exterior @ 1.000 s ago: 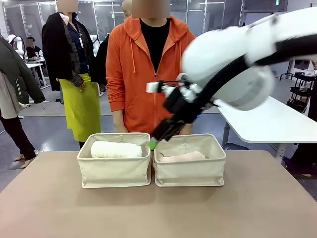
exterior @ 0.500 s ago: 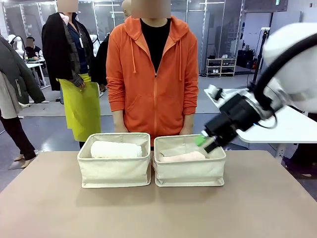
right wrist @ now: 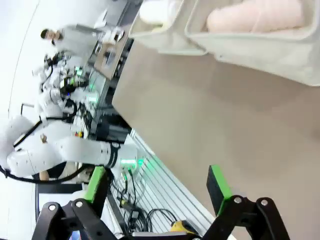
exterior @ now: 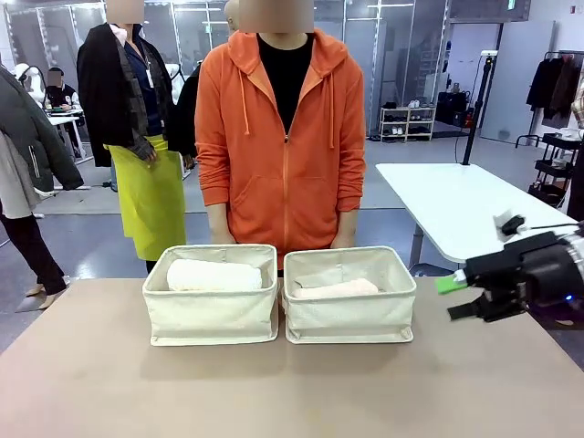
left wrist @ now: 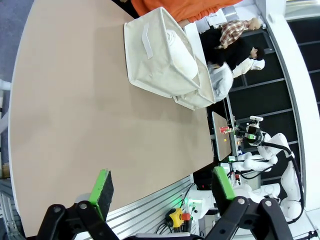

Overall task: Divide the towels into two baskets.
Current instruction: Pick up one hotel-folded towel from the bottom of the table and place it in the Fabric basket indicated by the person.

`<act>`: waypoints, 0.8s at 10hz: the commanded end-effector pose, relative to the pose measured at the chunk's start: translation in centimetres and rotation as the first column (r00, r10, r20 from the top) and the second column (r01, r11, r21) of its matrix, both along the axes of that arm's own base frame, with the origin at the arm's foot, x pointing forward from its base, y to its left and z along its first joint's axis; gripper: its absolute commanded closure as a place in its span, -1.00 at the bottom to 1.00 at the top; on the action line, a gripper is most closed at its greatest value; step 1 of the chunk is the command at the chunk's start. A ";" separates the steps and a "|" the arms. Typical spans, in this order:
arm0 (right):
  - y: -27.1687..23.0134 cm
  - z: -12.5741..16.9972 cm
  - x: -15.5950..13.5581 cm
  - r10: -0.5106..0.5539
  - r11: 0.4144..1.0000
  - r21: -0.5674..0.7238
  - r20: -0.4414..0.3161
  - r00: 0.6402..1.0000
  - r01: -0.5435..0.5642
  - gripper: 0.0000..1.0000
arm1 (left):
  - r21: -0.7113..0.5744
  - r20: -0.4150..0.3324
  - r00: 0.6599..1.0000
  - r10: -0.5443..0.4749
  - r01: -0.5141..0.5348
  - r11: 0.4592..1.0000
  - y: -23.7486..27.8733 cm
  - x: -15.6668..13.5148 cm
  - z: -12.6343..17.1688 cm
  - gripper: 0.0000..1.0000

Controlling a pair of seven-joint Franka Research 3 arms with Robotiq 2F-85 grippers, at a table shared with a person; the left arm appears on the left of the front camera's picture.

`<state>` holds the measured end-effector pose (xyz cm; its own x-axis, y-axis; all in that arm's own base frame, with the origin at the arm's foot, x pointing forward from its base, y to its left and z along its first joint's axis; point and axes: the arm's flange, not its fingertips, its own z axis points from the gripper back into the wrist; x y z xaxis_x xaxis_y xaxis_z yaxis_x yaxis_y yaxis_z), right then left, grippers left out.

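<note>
A: Front view, status?

B: 2 baskets stand side by side on the tabletop (exterior: 292,392), touching or nearly so. The left basket (exterior: 212,315) holds a white towel (exterior: 213,276). The right basket (exterior: 349,310) holds a pale pink towel (exterior: 336,289). A person in an orange hoodie (exterior: 281,137) stands just behind them. The right gripper (exterior: 453,297) sits at the right edge, well apart from the right basket, and carries nothing. Its opening cannot be judged from this side-on angle.

A: Left wrist view?

B: The left gripper (left wrist: 159,187) is spread wide and empty, above bare tabletop. The left basket lies well ahead with the white towel inside, the right basket partly hidden behind it.

A: Right wrist view?

B: The right gripper's green pads (right wrist: 217,183) stand wide apart with nothing between them. The pale pink towel rests in the nearer basket. A paler roll shows in the farther basket.

A: Step in hand?

B: Judged as retreat after placement, with towels in both baskets. Whether more rolls lie beneath the top ones cannot be told.

A: How to do it well?

B: Keep both grippers high and clear of the soft basket walls, so no edge is snagged. Hold them wide until fully clear.
</note>
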<state>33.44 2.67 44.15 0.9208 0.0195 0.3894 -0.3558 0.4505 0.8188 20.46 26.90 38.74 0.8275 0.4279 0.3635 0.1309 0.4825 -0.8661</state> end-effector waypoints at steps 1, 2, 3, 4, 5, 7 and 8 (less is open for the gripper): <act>1.5 -0.7 -0.4 0.047 0.999 -0.011 -0.012 0.999 -0.048 -1.00 | -0.003 0.007 1.000 -0.010 0.010 1.000 0.0 -0.3 0.1 -1.00; 1.5 -0.7 -0.4 0.047 0.999 -0.011 -0.012 0.999 -0.048 -1.00 | -0.003 0.007 1.000 -0.010 0.010 1.000 0.0 -0.3 0.1 -1.00; 1.5 -0.7 -0.4 0.047 0.999 -0.011 -0.012 0.999 -0.048 -1.00 | -0.003 0.007 1.000 -0.010 0.010 1.000 0.0 -0.3 0.1 -1.00; 1.5 -0.7 -0.4 0.047 0.999 -0.011 -0.012 0.999 -0.048 -1.00 | -0.003 0.007 1.000 -0.010 0.010 1.000 0.0 -0.3 0.1 -1.00; 1.5 -0.7 -0.4 0.047 0.999 -0.011 -0.012 0.999 -0.048 -1.00 | -0.003 0.007 1.000 -0.010 0.010 1.000 0.0 -0.3 0.1 -1.00; 1.6 -0.5 -0.2 0.045 0.999 -0.026 -0.020 0.999 -0.046 -1.00 | -0.003 0.007 1.000 -0.010 0.010 1.000 0.0 -0.3 0.1 -1.00; -1.9 -0.8 0.6 -0.010 1.000 0.002 -0.098 0.995 0.010 -1.00 | -0.003 0.007 1.000 -0.010 0.010 1.000 0.0 -0.3 0.1 -1.00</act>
<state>33.43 3.26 43.37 0.9347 0.0476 0.3523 -0.3335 0.4605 0.8226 20.55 26.84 38.72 0.8294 0.4253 0.3622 0.1306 0.4828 -0.8660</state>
